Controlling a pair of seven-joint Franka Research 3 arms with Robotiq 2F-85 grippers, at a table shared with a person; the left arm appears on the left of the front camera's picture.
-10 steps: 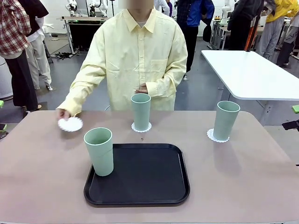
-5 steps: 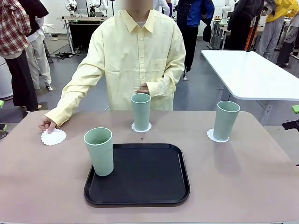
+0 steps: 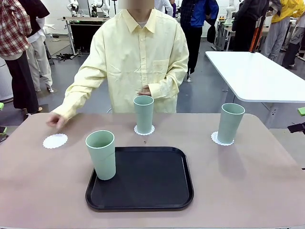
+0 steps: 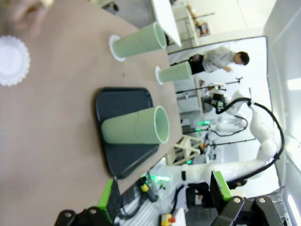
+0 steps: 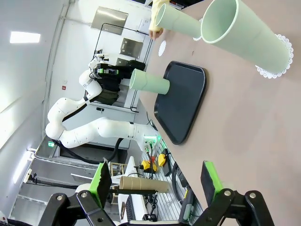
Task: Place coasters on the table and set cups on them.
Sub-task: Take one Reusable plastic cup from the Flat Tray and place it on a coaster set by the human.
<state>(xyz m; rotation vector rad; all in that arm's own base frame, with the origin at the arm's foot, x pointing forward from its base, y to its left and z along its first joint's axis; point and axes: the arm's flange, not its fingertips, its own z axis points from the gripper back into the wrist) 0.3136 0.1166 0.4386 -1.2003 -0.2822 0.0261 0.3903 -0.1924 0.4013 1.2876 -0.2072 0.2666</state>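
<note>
The middle cup (image 3: 143, 113) stood on the middle coaster (image 3: 151, 130), the right cup (image 3: 230, 121) on the right coaster (image 3: 215, 139). The third cup (image 3: 101, 155) stood at the left edge of the tray (image 3: 147, 179); the bare coaster (image 3: 55, 140) lay on the table (image 3: 248, 181), far left.

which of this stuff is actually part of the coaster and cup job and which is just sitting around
In the job:
- bare coaster
- middle cup on middle coaster
- right cup on right coaster
- third cup, not yet on a coaster
- beige table

Just about:
- black tray
- white table
</note>
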